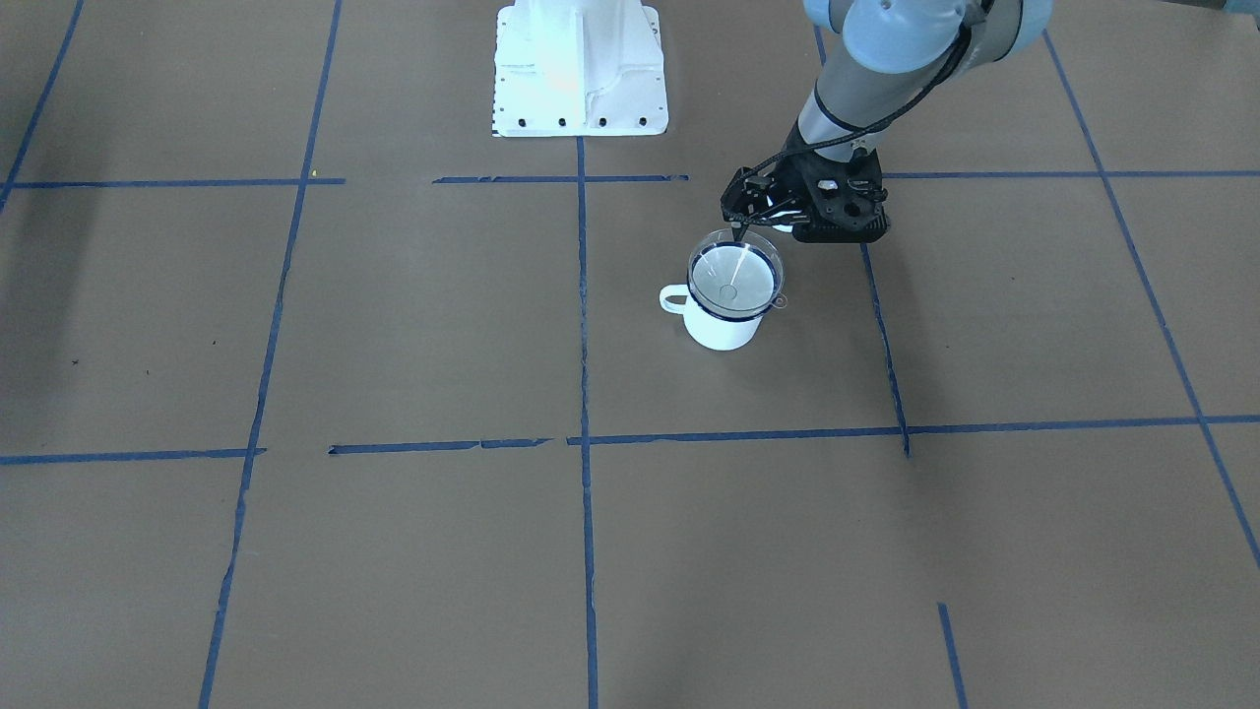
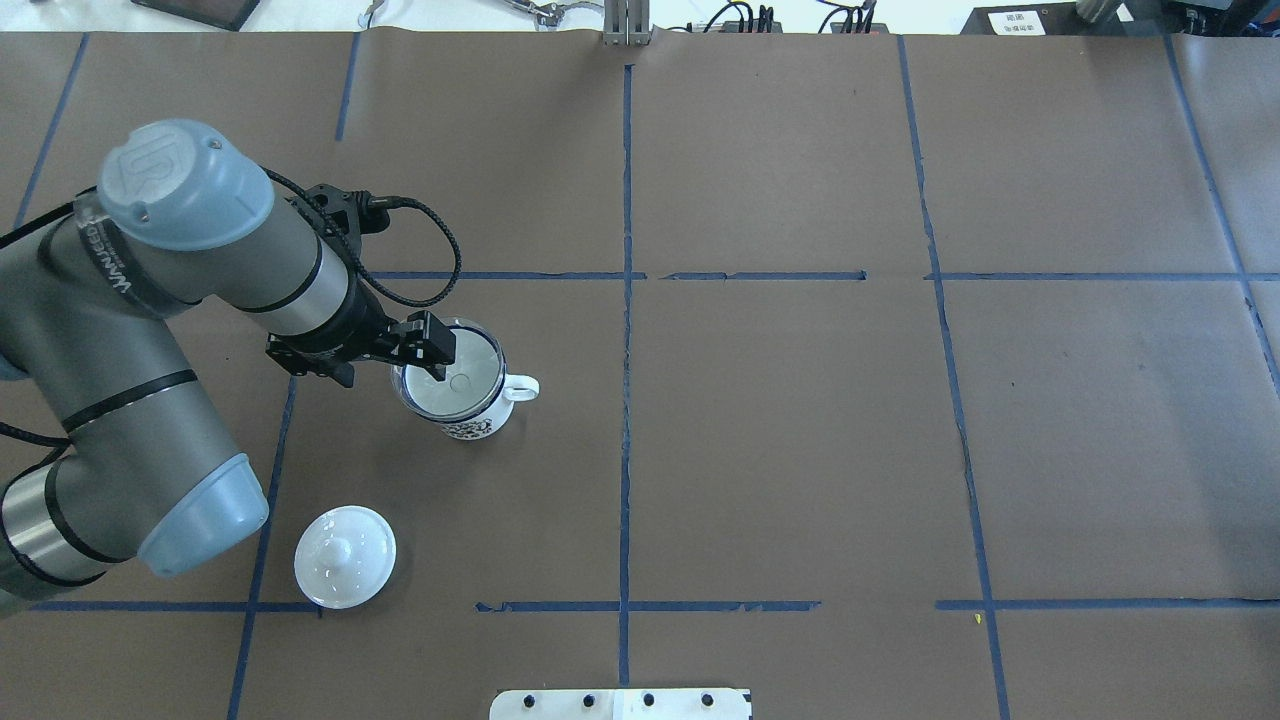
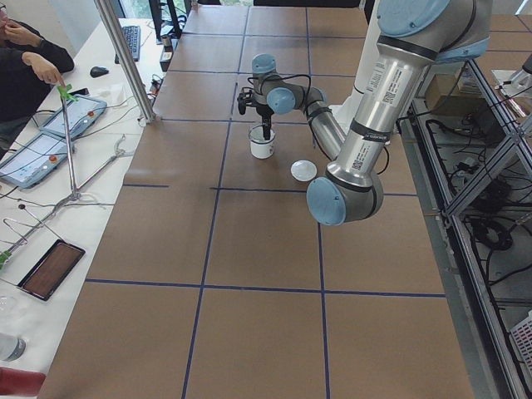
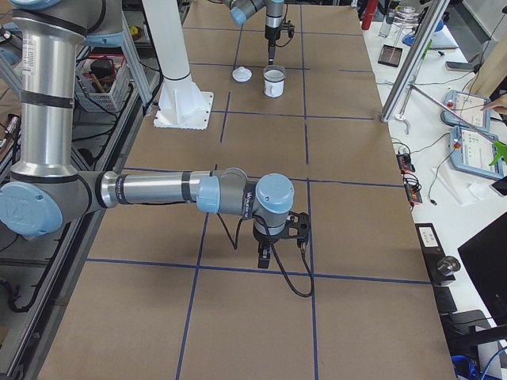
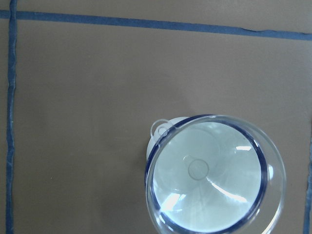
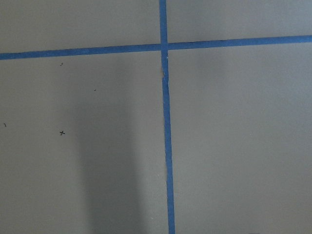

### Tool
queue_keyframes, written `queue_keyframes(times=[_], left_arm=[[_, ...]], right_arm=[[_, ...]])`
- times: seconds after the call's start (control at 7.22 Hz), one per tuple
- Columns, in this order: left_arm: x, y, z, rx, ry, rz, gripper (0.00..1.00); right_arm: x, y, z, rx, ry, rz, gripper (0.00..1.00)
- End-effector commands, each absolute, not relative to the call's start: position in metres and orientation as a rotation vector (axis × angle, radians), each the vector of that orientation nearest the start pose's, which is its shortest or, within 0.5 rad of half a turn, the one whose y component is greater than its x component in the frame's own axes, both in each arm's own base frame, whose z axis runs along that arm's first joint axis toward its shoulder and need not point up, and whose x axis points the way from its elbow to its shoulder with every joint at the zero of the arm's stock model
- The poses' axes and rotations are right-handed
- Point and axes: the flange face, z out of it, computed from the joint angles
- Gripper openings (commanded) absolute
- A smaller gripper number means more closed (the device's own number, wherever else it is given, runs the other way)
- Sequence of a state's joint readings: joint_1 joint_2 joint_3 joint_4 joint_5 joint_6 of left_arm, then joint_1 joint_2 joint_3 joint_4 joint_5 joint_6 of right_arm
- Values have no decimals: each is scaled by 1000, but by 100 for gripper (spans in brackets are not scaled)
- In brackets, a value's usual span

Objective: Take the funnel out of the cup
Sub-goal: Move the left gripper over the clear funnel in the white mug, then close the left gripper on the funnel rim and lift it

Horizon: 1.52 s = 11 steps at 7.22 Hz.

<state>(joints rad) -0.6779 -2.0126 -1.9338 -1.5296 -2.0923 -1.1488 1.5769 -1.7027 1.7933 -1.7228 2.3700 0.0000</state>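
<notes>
Funnel [image 1: 735, 276] seated in cup [image 1: 724, 330], judged light and slippery (rim to be pinched); closure of left gripper [image 1: 740, 232] cannot be told.

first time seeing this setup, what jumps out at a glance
The left gripper is down at the rim of the clear funnel, which sits in the white cup on the table. A white lid lies apart from them, nearer the robot. The right gripper hangs low over the table, far off on the robot's right.
</notes>
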Motion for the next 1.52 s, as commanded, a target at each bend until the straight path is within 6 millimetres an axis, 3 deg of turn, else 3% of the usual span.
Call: queue_keyframes(times=[0.0, 0.14, 0.28, 0.69, 0.97, 1.11, 1.39], left_arm=[[416, -441, 269, -39, 883, -48, 96], [418, -442, 275, -45, 872, -49, 91], [417, -443, 276, -45, 871, -49, 79], [416, -446, 278, -20, 855, -60, 31], [417, -447, 275, -19, 857, -69, 8], [412, -447, 268, -11, 871, -72, 2], [394, -454, 261, 1, 881, -96, 0]], right_arm=[[65, -430, 623, -54, -799, 30, 100], [65, -430, 623, -54, -799, 30, 100], [65, -430, 623, -54, -799, 30, 100], [65, -430, 623, -53, -798, 29, 100], [65, -430, 623, -54, -799, 30, 100], [65, -430, 622, -53, -799, 29, 100], [65, -430, 622, -52, -799, 31, 100]])
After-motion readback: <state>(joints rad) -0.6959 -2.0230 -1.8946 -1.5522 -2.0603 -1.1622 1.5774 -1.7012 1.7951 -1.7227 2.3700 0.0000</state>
